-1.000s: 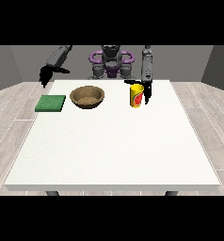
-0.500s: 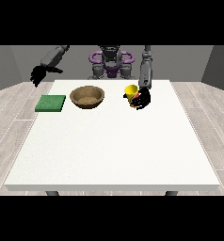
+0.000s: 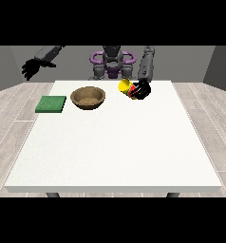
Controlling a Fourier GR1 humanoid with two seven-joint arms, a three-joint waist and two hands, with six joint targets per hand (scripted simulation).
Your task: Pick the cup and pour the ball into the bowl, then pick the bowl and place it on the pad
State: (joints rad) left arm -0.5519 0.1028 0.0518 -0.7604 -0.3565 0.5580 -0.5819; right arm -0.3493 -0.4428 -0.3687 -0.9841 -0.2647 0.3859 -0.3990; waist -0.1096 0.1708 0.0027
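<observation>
The yellow cup with a red band is lifted off the table and tipped toward the view's left. The hand at the view's right has its fingers curled round it. The cup's mouth points at the brown bowl, which rests on the table a short way to its left. I cannot see the ball. A green pad lies flat to the left of the bowl. The hand at the view's left hangs in the air beyond the table's left edge, fingers spread and holding nothing.
The white table stretches wide toward the camera. The robot's torso stands behind the far edge. Grey wooden floor surrounds the table on both sides.
The cup has risen off the table, moved left toward the bowl and tilted over. The hand at the view's left has swung further out to the left and higher.
</observation>
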